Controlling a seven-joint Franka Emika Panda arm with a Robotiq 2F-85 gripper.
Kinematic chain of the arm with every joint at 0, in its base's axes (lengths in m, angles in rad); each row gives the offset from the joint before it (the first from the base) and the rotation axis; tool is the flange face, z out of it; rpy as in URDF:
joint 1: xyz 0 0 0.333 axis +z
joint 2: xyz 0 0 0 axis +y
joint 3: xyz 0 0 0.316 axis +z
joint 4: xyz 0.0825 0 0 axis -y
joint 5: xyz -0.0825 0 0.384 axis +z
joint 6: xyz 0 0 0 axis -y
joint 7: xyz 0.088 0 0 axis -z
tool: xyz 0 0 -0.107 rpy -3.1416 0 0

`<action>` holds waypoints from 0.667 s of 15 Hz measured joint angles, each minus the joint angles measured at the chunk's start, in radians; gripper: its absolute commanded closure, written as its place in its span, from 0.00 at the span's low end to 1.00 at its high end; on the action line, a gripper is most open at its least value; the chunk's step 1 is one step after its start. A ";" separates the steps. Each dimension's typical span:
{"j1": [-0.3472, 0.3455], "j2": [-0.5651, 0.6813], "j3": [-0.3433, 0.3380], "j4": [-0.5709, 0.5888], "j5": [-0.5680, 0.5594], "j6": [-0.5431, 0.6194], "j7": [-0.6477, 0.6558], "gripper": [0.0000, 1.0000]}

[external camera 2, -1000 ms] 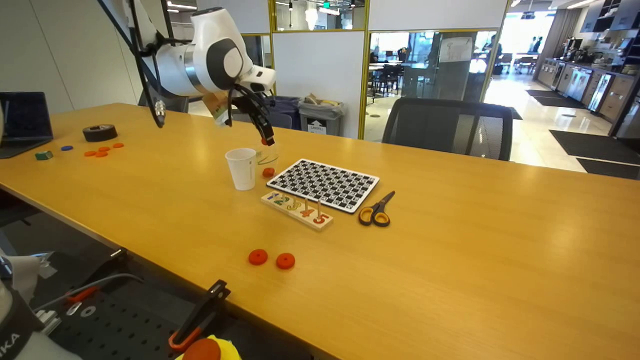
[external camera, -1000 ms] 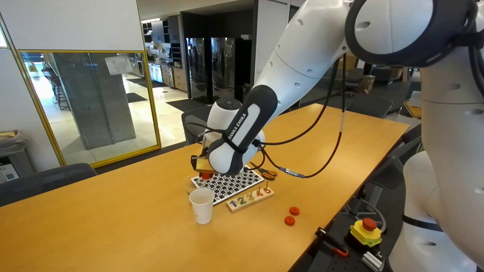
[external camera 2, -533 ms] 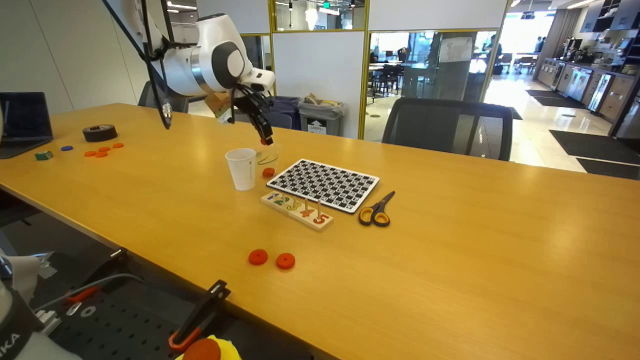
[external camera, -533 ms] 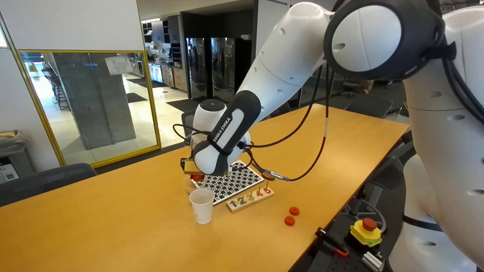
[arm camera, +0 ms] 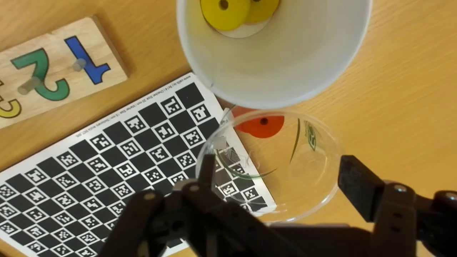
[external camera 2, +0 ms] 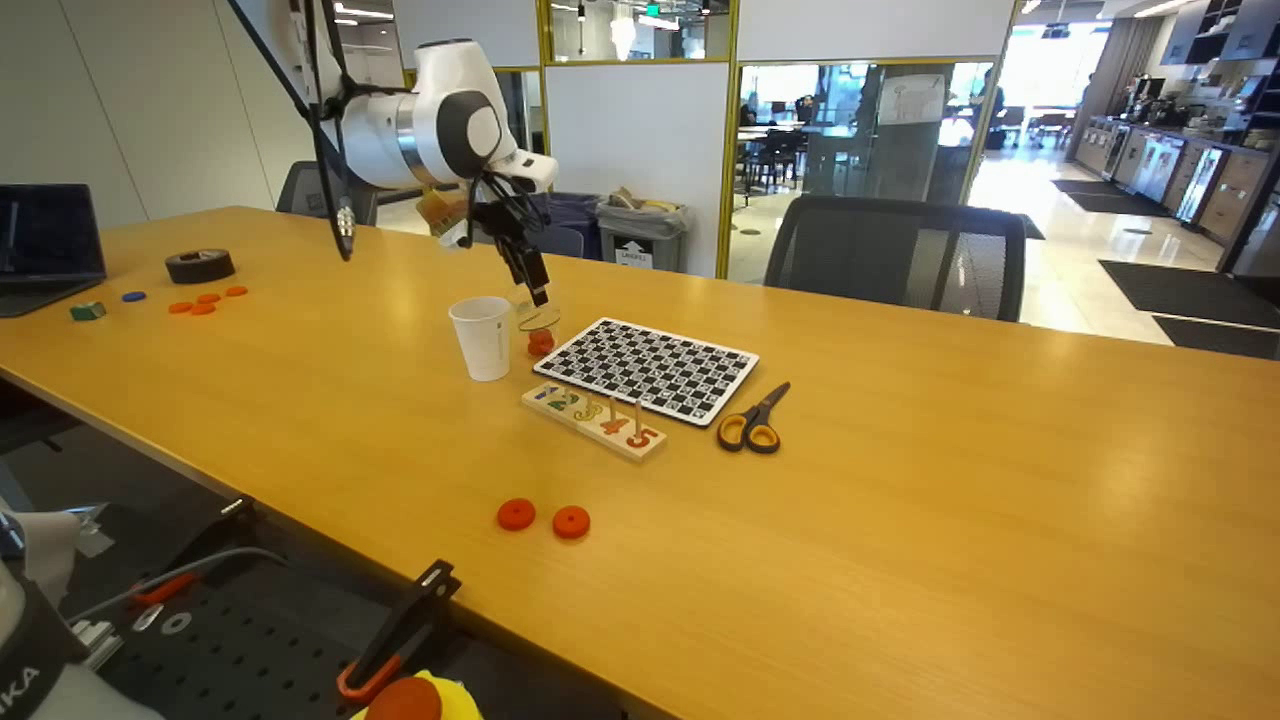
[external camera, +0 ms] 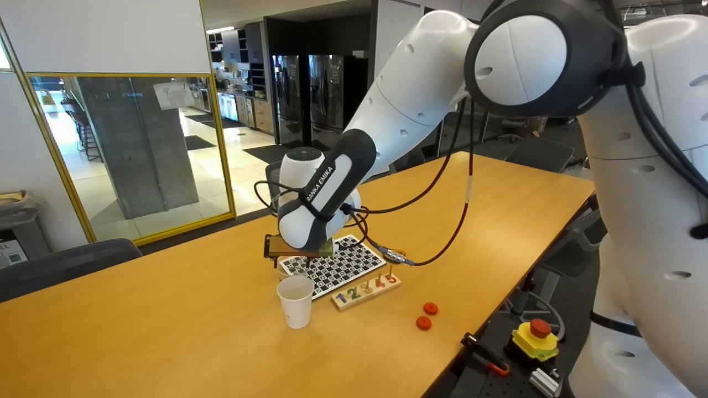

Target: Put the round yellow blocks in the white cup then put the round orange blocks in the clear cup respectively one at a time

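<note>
in the wrist view, wide-spread jaws with nothing between them sit over the mouth of the clear cup (arm camera: pixel 303 173) near mid-frame, orange blocks (arm camera: pixel 266 130) showing at its bottom; the drop looks done, so rising straight up before swinging aside should keep that cup from being knocked. the white cup (arm camera: pixel 296 64), at the top of the frame with yellow blocks (arm camera: pixel 223 18) inside, and the clear cup both stand upright, mouths up, axes vertical. in both exterior views, two more orange blocks (external camera 2: pixel 571 523) lie flat, low in frame, on the tabletop (external camera 2: pixel 900 540).
</note>
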 measured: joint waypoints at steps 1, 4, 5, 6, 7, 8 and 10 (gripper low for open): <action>-0.025 -0.004 0.023 0.000 0.005 -0.019 -0.013 0.00; -0.082 -0.031 0.063 -0.013 0.015 -0.081 -0.035 0.00; -0.095 -0.046 0.067 -0.027 0.015 -0.094 -0.036 0.00; -0.105 -0.066 0.067 -0.048 0.015 -0.106 -0.036 0.00; -0.114 -0.089 0.067 -0.074 0.015 -0.113 -0.036 0.00; -0.123 -0.114 0.065 -0.104 0.014 -0.121 -0.036 0.00; -0.135 -0.171 0.053 -0.175 -0.002 -0.152 -0.026 0.00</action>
